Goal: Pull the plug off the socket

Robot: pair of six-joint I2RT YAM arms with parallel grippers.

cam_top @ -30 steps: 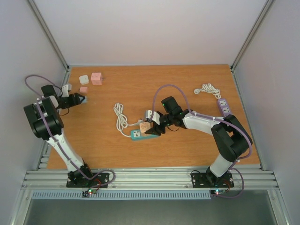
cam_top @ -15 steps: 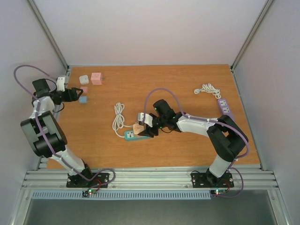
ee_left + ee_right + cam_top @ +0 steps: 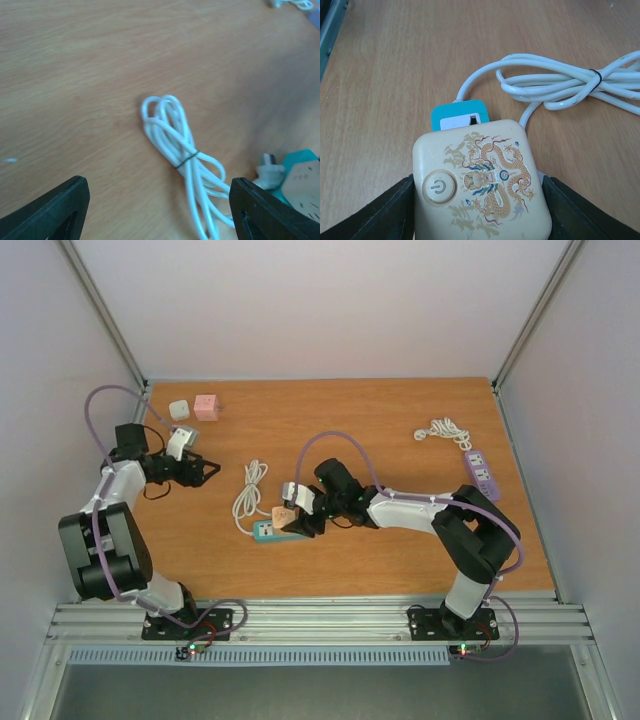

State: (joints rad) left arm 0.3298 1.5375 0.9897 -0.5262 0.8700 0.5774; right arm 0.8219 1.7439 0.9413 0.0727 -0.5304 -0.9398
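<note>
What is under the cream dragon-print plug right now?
The teal power strip: one end pokes out beyond the cream plug, showing a white face with a slot. The plug hides the socket, its pins and the rest of the strip.

Cream plug (image 3: 482,187) with dragon print, teal socket (image 3: 460,115), white cord (image 3: 560,85).

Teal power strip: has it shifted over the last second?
Yes. The teal power strip slid left, away from the purple strip, dragged by the right gripper clamping its cream plug.
</note>
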